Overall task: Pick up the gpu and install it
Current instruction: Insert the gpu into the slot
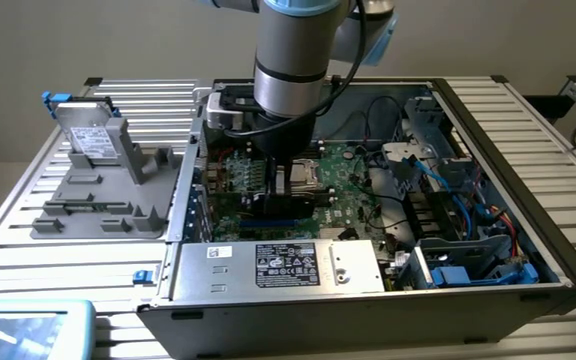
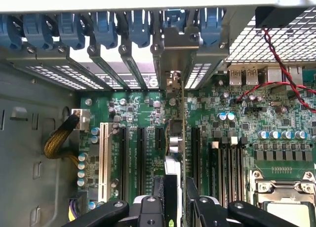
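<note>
we see the arm (image 1: 290, 67) hanging straight down into the open computer case (image 1: 513, 142), which lies on its side on a slatted metal table (image 1: 18, 232). the gripper (image 2: 181, 195) is closed on the gpu (image 2: 183, 118), with a finger (image 2: 170, 197) on each face of the card. we look along the gpu's thin edge. it stands upright over the big green motherboard (image 2: 237, 138), among the long black slots (image 2: 140, 153), and its silver bracket (image 2: 175, 49) is up against the row of blue clips (image 2: 103, 29) at the case's back wall. we cannot tell whether its lower edge sits in a slot. in the exterior view the gripper (image 1: 286, 201) is low over the middle of the board. on the exterior view's left, right beside the case, a grey tray (image 1: 98, 206) holds a silver drive (image 1: 93, 139).
</note>
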You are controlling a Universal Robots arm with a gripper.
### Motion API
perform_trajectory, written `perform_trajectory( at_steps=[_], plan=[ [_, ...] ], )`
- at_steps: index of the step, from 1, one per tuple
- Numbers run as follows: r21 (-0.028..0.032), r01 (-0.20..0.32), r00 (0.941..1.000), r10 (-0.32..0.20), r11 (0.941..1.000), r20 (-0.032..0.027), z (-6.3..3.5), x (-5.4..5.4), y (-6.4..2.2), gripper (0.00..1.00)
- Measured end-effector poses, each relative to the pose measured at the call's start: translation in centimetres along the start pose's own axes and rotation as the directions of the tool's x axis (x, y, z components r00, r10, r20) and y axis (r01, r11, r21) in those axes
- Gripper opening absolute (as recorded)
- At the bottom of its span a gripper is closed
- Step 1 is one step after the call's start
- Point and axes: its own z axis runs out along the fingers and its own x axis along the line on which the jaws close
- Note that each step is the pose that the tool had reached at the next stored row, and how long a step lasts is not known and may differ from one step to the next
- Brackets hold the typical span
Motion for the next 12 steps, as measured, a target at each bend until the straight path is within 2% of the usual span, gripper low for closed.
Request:
perform_trajectory(
  at_steps=[4, 12],
  plan=[
    [0.0030, 0.000, 1.0000, 0.000, 1.0000, 0.0002, 0.01, 0.00, 0.00, 0.28],
    [0.0031, 0.000, 1.0000, 0.000, 1.0000, 0.0001, 0.31, -0.01, -0.03, 0.28]
  ],
)
